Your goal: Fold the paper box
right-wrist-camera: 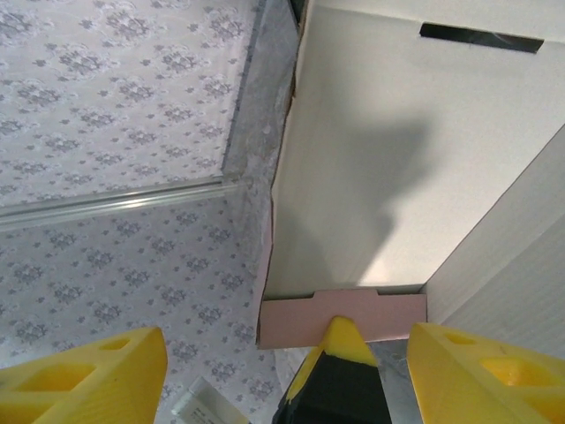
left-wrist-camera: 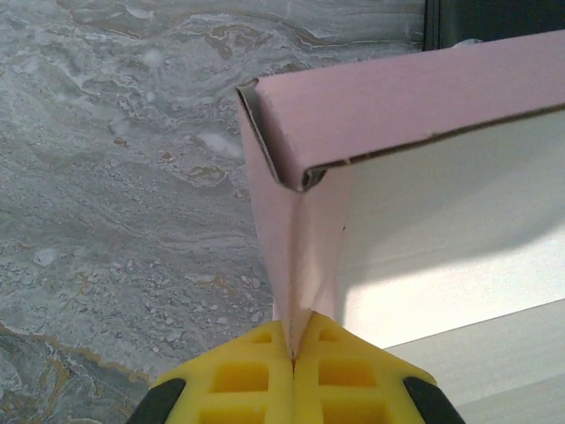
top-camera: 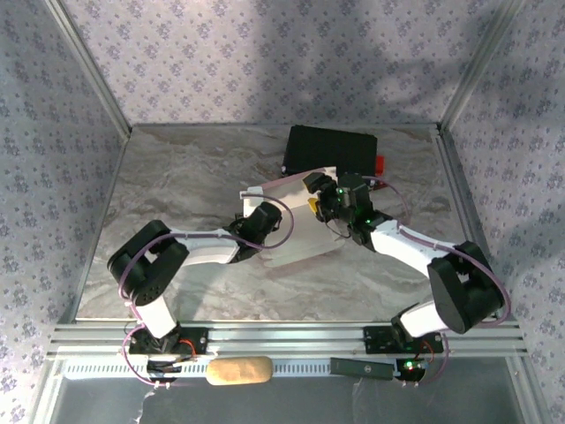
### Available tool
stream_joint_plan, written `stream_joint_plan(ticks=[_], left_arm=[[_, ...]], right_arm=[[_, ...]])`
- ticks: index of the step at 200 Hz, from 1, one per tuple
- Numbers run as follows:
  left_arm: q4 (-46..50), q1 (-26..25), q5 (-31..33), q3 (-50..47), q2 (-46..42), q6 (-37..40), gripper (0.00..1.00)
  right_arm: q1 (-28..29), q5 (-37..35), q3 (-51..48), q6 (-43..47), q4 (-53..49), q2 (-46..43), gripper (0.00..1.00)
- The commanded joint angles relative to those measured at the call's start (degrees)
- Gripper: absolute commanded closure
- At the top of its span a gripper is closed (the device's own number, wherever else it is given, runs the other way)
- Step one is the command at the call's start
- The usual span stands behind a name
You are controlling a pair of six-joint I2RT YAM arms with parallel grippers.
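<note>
Pink card, pale on its inner face: the box (top-camera: 290, 187) stands half-formed at the middle of the marbled surface (top-camera: 177, 177), its far edge just in front of the black case (top-camera: 331, 148).

The left pincer (left-wrist-camera: 291, 358) has its yellow tips pressed together on a thin pink flap (left-wrist-camera: 296, 265) at the box's left corner. The flap hangs below a wall (left-wrist-camera: 397, 97) whose top edge is doubled over. That pinch looks meant as an anchor, so the light card neither slides on the smooth stone nor springs flat while the other arm works.

The right pincer (right-wrist-camera: 287, 353) is spread wide and grips nothing. A short pink tab (right-wrist-camera: 344, 318) lies just ahead of the gap between its fingers. The tab sits at the foot of a raised white panel (right-wrist-camera: 371, 159), which has a slit (right-wrist-camera: 481, 37) near its far edge. From above, this pincer hovers over the box's far right part, close to the case.

I judge it to be lined up on that tab, which probably has to be turned in or tucked (which slit takes which tab cannot be told from here). With one wall rolled over and at least one panel upright, the folding seems partway done. The card is thin, so a hard push against the pinned corner could crease it or pull the flap out of the pinch.
</note>
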State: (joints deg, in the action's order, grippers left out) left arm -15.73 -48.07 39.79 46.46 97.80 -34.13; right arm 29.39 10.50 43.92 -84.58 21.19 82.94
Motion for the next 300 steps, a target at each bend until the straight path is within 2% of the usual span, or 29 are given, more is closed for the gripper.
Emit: stream_joint_plan(ticks=[1, 31, 63, 90, 140, 208, 230, 288, 300], left_arm=[[5.1, 0.3, -5.3, -0.1, -1.3, 1.7, 1.0], [5.5, 0.6, -8.4, -0.4, -2.5, 2.7, 1.0], [6.8, 1.0, -9.9, -0.1, -2.6, 3.2, 1.0], [6.9, 1.3, -10.8, -0.1, -2.6, 3.7, 1.0], [7.1, 1.4, -11.8, 1.1, -1.8, 5.0, 1.0], [7.9, 1.8, -12.8, 2.3, -0.6, 5.6, 1.0], [7.6, 1.8, -13.3, 2.6, -0.2, 6.2, 1.0], [3.5, 3.4, -16.6, 0.8, 0.6, 8.5, 1.0], [1.6, 4.1, -18.1, -0.1, 0.7, 8.7, 0.95]], right_arm=[[-0.7, 1.9, 2.8, -1.5, 2.0, 3.8, 0.26], [-1.7, 3.7, 5.6, -4.0, 5.7, 9.4, 0.33], [-3.2, 4.1, 7.2, -4.7, 8.2, 12.0, 0.34], [-4.3, 4.6, 8.4, -4.4, 6.3, 12.9, 0.36], [-6.1, 6.9, 9.7, -7.1, 10.2, 18.3, 0.57], [-5.8, 5.4, 8.9, -8.1, 12.1, 19.0, 0.85], [-5.7, 4.7, 8.2, -8.7, 12.0, 19.1, 1.0], [-4.9, 3.7, 7.7, -10.3, 10.1, 19.4, 1.0], [-5.0, 3.9, 7.8, -10.6, 10.1, 19.8, 1.0]])
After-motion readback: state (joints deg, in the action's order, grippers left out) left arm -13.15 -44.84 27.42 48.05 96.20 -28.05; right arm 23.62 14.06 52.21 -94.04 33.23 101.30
